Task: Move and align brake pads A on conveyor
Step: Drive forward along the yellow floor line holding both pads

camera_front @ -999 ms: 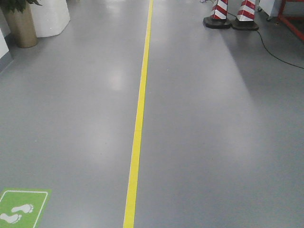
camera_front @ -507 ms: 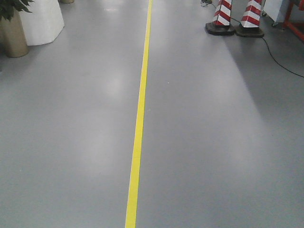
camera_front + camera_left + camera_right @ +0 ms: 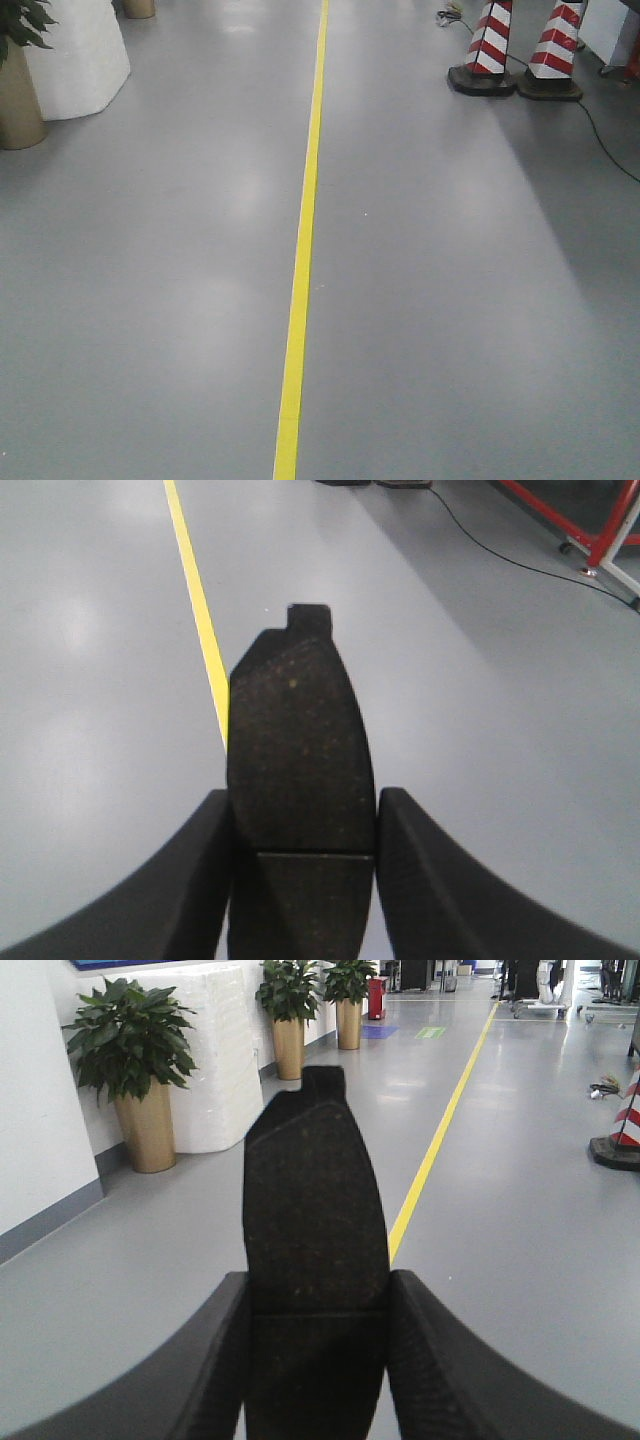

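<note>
Dark grey brake pad point(image 3: 300, 730), tab uppermost, is clamped by the left gripper point(image 3: 303, 815) at bottom centre. The right gripper point(image 3: 317, 1295) pinches a second brake pad point(image 3: 315, 1180) likewise. Beyond lies a yellow floor line point(image 3: 305, 230), with red-and-white cones point(image 3: 490, 50) upper right.

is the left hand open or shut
Shut: the left hand clamps a brake pad, fingers pressed against both its edges.

left pincer point(image 3: 302, 805): two matte black curved fingers point(image 3: 185, 885) | right pincer point(image 3: 318, 1285): matte black, curved, smooth
</note>
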Motion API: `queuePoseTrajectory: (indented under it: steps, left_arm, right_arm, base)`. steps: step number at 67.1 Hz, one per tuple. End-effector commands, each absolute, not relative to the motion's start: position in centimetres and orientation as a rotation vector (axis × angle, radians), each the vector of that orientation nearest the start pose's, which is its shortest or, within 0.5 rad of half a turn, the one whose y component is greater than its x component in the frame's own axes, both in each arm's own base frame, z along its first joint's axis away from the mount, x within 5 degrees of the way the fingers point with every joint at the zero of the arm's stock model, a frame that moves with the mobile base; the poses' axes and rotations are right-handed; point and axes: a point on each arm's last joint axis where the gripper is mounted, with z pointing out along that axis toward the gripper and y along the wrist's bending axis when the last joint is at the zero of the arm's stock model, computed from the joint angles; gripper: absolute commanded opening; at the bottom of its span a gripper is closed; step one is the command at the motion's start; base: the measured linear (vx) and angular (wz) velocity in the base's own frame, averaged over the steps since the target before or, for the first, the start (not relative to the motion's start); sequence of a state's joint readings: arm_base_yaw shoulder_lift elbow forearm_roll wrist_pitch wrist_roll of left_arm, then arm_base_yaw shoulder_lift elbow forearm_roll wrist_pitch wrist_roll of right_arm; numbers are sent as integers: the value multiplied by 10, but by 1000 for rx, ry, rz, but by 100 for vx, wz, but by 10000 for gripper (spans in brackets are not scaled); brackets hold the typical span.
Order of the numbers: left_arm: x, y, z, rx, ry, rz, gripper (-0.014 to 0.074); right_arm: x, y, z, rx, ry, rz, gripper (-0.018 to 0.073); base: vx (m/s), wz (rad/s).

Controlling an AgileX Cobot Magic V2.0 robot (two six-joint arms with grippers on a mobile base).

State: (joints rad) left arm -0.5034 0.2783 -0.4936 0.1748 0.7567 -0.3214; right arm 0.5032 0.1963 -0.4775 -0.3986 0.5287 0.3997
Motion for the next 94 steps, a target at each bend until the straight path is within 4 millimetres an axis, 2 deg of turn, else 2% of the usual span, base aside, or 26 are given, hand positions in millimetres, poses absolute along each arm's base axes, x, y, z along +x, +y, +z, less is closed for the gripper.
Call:
queuePoseTrajectory:
  steps: [1, 94]
  left_arm:
    - [54, -18, 310, 232, 1909, -362, -6]
    - [54, -18, 310, 232, 1912, -361, -6]
  right_arm:
    - [48, 8, 332, -260, 1572, 248, -4]
    - [48, 8, 332, -259, 1575, 247, -4]
  base:
    - [63, 0]
    - [67, -3]
